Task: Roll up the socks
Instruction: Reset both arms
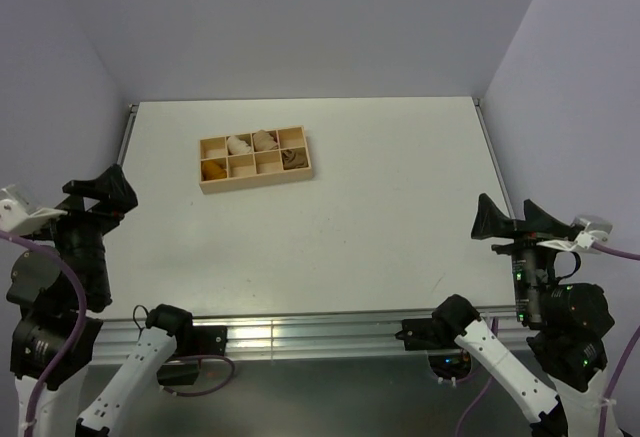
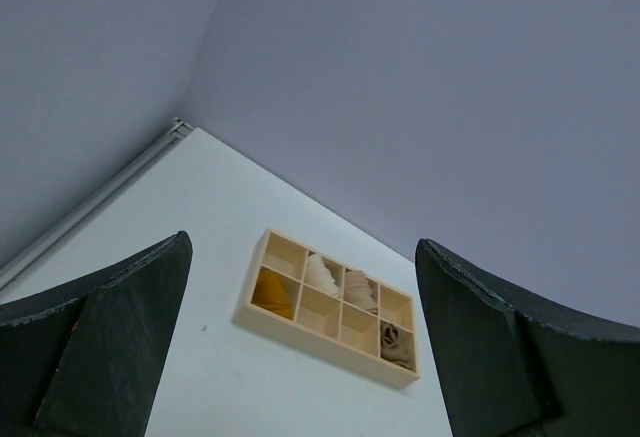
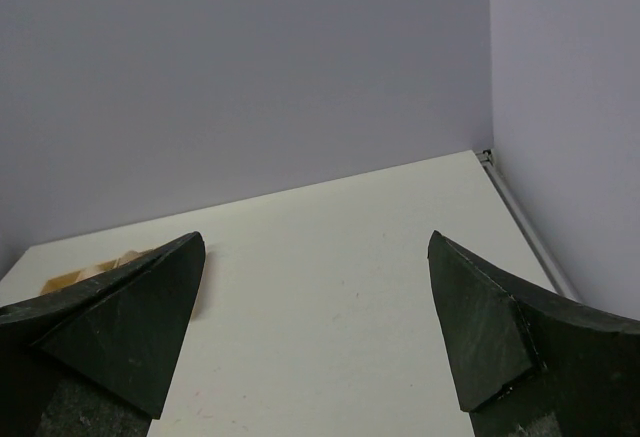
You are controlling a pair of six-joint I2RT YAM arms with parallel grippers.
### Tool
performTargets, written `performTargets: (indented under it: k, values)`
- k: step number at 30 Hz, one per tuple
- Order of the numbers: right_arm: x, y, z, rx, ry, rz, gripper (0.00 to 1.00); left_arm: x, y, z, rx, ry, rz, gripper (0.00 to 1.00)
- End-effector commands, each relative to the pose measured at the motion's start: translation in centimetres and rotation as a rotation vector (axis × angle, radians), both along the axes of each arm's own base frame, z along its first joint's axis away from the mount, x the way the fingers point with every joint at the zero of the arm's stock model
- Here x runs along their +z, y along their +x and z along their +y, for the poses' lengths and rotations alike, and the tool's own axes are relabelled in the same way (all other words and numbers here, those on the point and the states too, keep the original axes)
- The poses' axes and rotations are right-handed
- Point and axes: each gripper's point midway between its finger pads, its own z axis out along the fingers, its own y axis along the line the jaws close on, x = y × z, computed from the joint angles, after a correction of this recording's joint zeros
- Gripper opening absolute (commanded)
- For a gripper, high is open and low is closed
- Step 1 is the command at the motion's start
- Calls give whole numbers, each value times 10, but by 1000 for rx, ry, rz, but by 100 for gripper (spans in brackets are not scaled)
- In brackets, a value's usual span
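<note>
Jaws on left gripper (image 1: 108,197) stand wide, empty, at near-left edge of worktop (image 1: 400,207). Mustard sock (image 1: 214,169) sits bunched in near-left cell of wooden tray (image 1: 258,181), olive-brown sock (image 1: 292,159) in near-right cell. Right gripper (image 1: 505,212) also wide, empty, well apart. Risk: cells are tight, so wide jaws may catch dividers, drag the tray, or snag a pale bundle (image 1: 238,144).
</note>
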Motion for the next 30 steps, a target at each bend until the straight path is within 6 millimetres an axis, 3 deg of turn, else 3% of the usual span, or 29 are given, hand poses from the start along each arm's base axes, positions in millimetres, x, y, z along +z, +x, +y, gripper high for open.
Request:
performTargets:
  k: [1, 5, 11, 21, 30]
  values:
    - [2, -4, -9, -37, -11, -19, 100, -13, -17, 22, 101, 20, 48, 99]
    - [2, -7, -11, -38, 0, -31, 100, -26, -22, 30, 143, 16, 82, 99]
    - [5, -7, -7, -16, -11, -44, 100, -24, -28, 35, 164, 6, 58, 99]
    - [3, 10, 17, 54, -52, -16, 100, -29, -23, 32, 157, 17, 73, 99]
    - [2, 20, 24, 57, -68, 0, 100, -32, -20, 31, 156, 25, 78, 99]
